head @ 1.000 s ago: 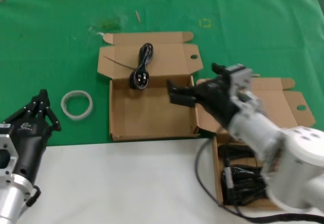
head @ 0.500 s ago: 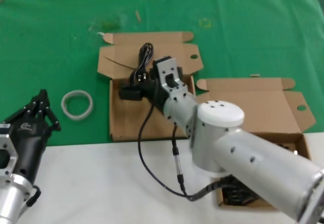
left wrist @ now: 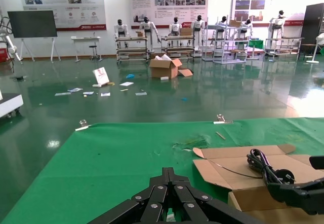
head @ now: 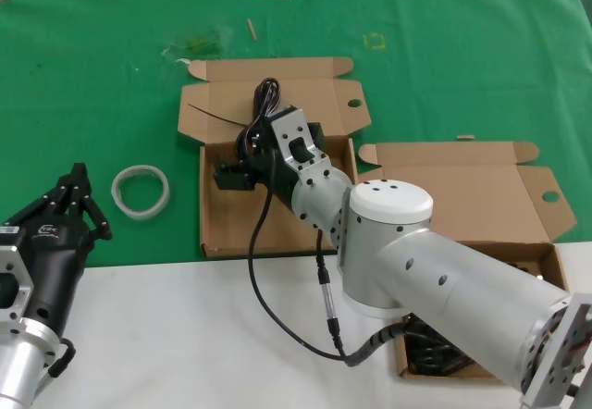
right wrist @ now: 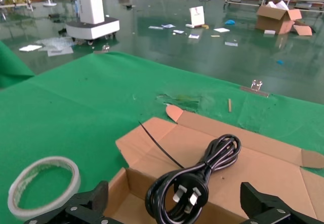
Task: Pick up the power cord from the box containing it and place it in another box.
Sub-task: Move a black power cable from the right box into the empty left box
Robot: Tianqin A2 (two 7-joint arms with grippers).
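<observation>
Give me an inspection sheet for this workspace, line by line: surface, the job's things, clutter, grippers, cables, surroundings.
Surface: green cloth over the far half, white table edge nearest the robot.
Job's things: power cord lies on the hinged lid of the open box, plug toward the box; another box stands open to its right, a tangle of black cords in it, mostly hidden by the arm.
Clutter: tape ring left of the box.
Grippers: right gripper open, at the cord's plug end, holding nothing; left gripper parked near the tape ring.
Cables: robot's own black cable loops over the white edge.
Surroundings: hall with shelving and poster boards.
</observation>
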